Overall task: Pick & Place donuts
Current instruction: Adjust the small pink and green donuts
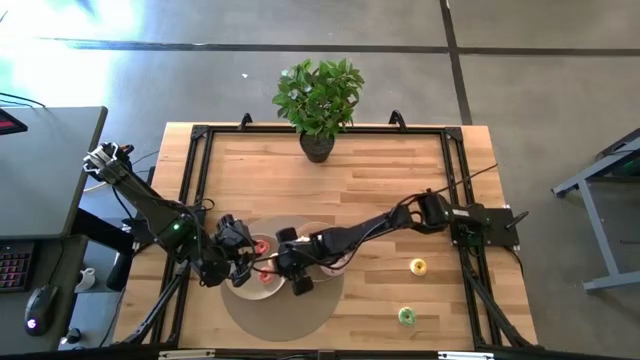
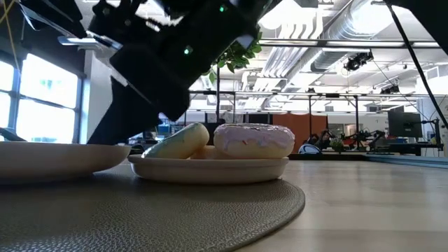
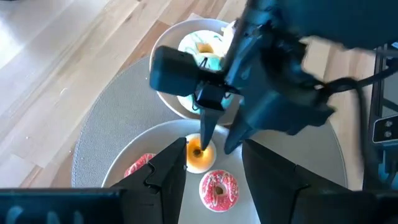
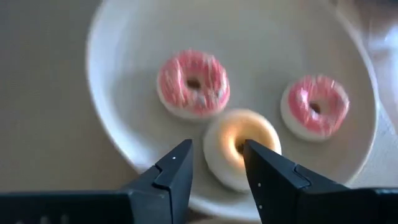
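Three mini donuts lie flat on the nearer beige plate [image 4: 124, 37]: two pink ones [image 4: 193, 84] [image 4: 314, 106] and a yellow one [image 4: 239, 146]. My right gripper [image 4: 214, 152] is open and points down over the yellow one, with one fingertip at its hole and the other outside its rim. My left gripper [image 3: 214, 149] hovers open above the same plate. A second plate [image 2: 210, 168] carries the larger donuts: cream [image 2: 178, 140], pink-iced [image 2: 253, 140] and white-green [image 3: 199, 46]. A yellow mini [image 1: 418, 266] and a green mini [image 1: 406, 316] lie on the bare table. My right gripper comes from above with one fingertip [image 3: 202, 140] at the hole of the yellow mini donut [image 3: 199, 158] and the other beyond its rim. I cannot tell whether either finger touches it. The donut lies flat on the plate.
Both plates sit on a round grey placemat [image 1: 275, 320] near the table's near edge. A potted plant [image 1: 318, 100] stands at the far edge. The two arms crowd together over the plates. Open wood lies on the table's right half around the two loose minis.
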Motion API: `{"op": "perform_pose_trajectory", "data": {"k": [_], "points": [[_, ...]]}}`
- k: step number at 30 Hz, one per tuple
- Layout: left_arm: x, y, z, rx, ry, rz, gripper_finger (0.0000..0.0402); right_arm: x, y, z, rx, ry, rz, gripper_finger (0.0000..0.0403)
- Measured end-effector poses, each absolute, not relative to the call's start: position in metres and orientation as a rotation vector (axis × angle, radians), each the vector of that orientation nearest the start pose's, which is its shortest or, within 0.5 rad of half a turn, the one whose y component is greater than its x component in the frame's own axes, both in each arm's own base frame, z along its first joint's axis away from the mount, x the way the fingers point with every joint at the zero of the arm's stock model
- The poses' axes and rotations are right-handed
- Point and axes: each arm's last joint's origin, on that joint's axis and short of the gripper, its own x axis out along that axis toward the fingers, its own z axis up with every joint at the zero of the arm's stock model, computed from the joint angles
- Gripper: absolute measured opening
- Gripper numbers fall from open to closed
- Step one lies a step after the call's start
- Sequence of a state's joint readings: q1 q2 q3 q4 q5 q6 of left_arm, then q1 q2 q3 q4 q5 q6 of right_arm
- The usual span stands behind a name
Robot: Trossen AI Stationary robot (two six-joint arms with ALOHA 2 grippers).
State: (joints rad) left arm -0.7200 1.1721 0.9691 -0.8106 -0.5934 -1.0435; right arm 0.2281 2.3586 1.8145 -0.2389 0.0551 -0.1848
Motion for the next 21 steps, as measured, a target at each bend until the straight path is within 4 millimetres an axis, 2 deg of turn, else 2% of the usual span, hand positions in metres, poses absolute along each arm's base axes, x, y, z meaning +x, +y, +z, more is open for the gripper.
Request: {"op": "perform_pose_trajectory", "data": {"k": [10, 13, 18, 21], "points": [[0.1745, -0.1316, 0.2782, -0.367, 0.747, 0.297, 0.0154, 0.5064, 0.1127, 0.1353, -0.253, 0.767, 0.242, 0.0127], [0.1745, -0.1317, 0.2782, -0.359, 0.751, 0.291, 0.0154, 0.5070, 0.1101, 0.1354, -0.250, 0.768, 0.234, 0.0098], [0.1745, -0.1317, 0.2782, -0.347, 0.753, 0.285, 0.0154, 0.5091, 0.1046, 0.1374, -0.235, 0.763, 0.240, 0.0016], [0.1745, -0.1317, 0.2782, -0.345, 0.754, 0.283, 0.0154, 0.5122, 0.1057, 0.1448, -0.199, 0.746, 0.255, 0.0016]]}}
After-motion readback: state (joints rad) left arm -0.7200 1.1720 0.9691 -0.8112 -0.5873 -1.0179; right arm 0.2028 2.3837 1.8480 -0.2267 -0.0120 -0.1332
